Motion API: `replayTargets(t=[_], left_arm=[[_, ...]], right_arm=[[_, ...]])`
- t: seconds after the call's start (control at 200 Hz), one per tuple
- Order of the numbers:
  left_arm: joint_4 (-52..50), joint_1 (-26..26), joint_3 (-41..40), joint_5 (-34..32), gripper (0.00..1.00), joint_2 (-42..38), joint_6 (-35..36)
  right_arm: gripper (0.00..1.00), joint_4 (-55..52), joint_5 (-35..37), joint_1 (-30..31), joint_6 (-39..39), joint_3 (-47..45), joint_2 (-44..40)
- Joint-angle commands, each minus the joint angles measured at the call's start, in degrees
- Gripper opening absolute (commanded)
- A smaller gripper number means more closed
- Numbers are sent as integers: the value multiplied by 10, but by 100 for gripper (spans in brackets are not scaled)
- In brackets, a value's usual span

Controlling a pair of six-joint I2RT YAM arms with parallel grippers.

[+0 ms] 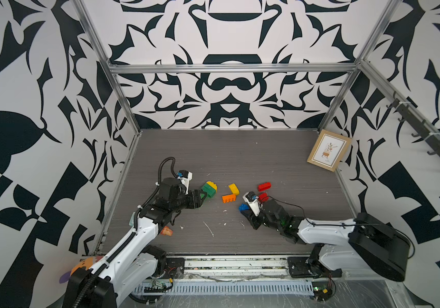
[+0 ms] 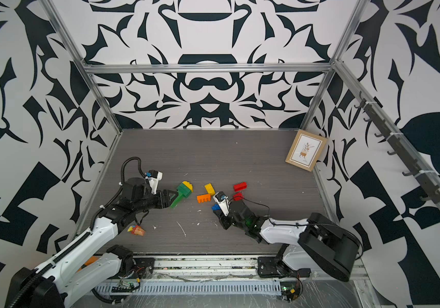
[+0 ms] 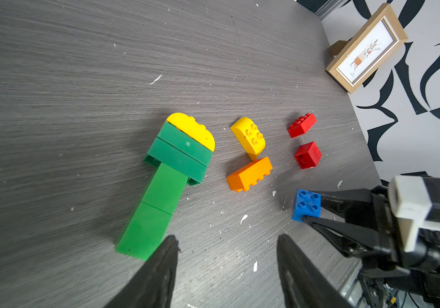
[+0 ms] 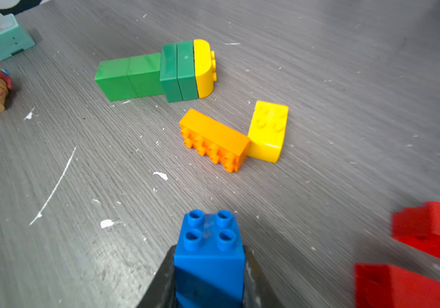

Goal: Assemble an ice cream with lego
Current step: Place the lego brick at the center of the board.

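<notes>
Plainly, the right wrist view shows the right hand (image 4: 208,254) clamped on a blue brick (image 4: 209,266) that both top views half hide under the wrist camera. The left wrist view shows the left hand (image 3: 227,240) open and empty, one finger just beside the foot of the green-and-yellow stack (image 3: 176,157) lying flat on the surface (image 3: 53,106). Orange brick (image 4: 213,138) and yellow brick (image 4: 268,130) touch; two red bricks (image 4: 432,229) are blurred and cut off in the right wrist view.

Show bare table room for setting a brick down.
Free: far half of the table, behind the red bricks, beside the picture frame; the near strip between left arm and right arm. Crowded: the middle, green stack to red bricks.
</notes>
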Motion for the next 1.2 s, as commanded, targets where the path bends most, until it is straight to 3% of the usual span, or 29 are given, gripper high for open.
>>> replayTargets(t=[0.0, 0.17, 0.355, 0.605, 0.95, 1.02, 1.08, 1.145, 1.195], left_arm=[[14, -1, -16, 16, 62, -6, -1], [10, -1, -35, 7, 62, -41, -7], [-11, -1, -35, 0, 63, -60, -3], [-8, 0, -39, -3, 63, -65, -6], [-10, -1, -34, -5, 63, -61, -4], [-17, -1, -28, -12, 63, -59, -4], [-25, -1, -22, -18, 63, -57, 0], [-31, -1, -17, -31, 63, -59, 7], [-33, -1, -16, -32, 63, -62, 10]], right_arm=[[15, 269, 3, 7, -5, -18, 72], [18, 425, 26, 18, -6, -41, 179], [25, 424, 30, 19, -14, -29, 220], [42, 424, 23, 18, -1, -48, 238], [55, 414, 56, 21, 10, -74, 201], [56, 362, 73, 20, 30, -65, 161], [57, 252, 81, 20, 60, -38, 95], [58, 37, 96, 21, 84, 17, -2], [59, -137, 145, 21, 111, 69, -67]])
